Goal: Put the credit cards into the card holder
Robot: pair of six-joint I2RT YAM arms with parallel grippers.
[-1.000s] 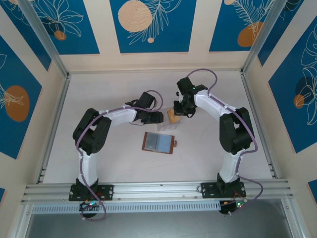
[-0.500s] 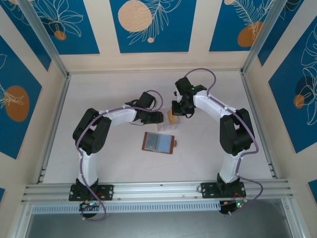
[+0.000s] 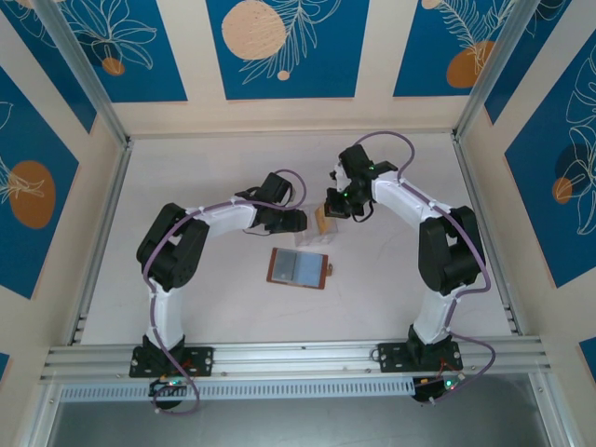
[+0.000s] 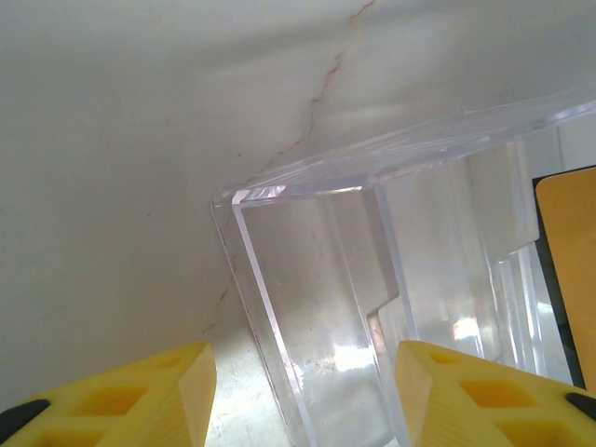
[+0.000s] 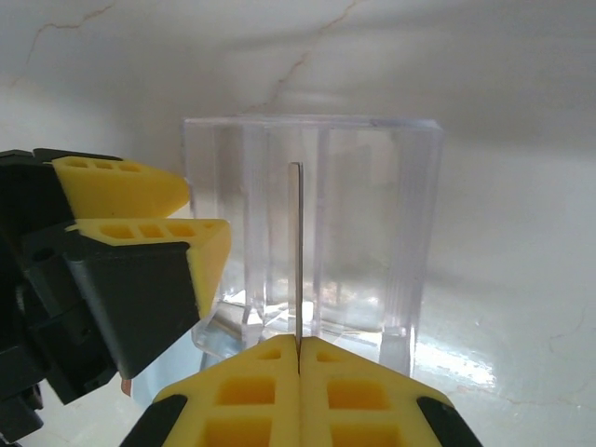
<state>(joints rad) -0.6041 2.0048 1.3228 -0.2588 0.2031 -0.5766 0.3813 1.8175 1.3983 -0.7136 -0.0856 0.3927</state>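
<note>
The card point(image 5: 296, 242), edge-on at the clear box point(image 5: 372, 214), is pinched between my right fingers point(image 5: 363, 386); I cannot tell whether it sits inside. My left fingers point(image 4: 168, 382), spread, straddle the box's corner. The card holder point(image 3: 298, 268) lies open on the table point(image 3: 205, 168), near the box, toward the arms' bases.

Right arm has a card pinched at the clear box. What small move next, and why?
Probably raise the right end effector straight up: it is shut on a credit card, edge-on at the clear plastic box that the left end effector straddles, while the open card holder lies apart.
</note>
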